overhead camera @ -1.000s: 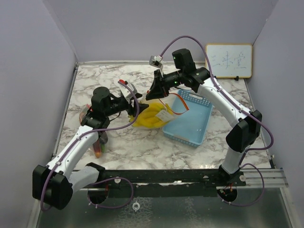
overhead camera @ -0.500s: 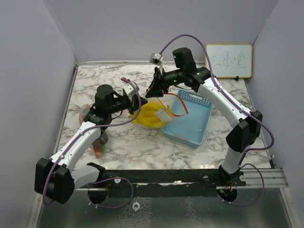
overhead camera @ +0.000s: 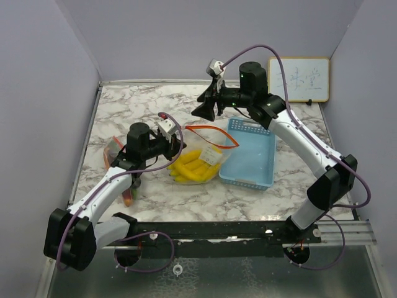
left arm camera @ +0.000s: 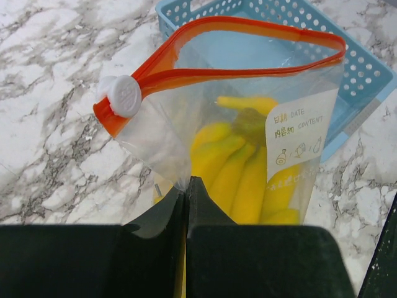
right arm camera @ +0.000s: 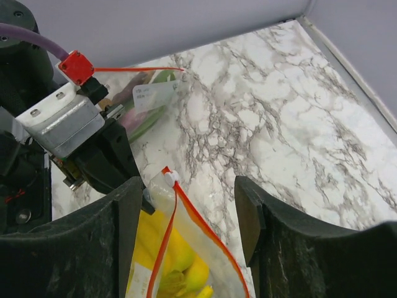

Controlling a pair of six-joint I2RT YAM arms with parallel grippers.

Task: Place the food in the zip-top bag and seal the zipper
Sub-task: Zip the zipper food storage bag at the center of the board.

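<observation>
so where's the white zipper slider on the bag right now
In the left wrist view the white slider sits at the left end of the open orange zipper, just above the left gripper pinching the bag.

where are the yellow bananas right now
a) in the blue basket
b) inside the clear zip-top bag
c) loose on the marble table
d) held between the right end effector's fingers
b: the bananas show yellow through the clear plastic of the zip-top bag, below its open orange zipper, and the left end effector pinches the bag.
</observation>
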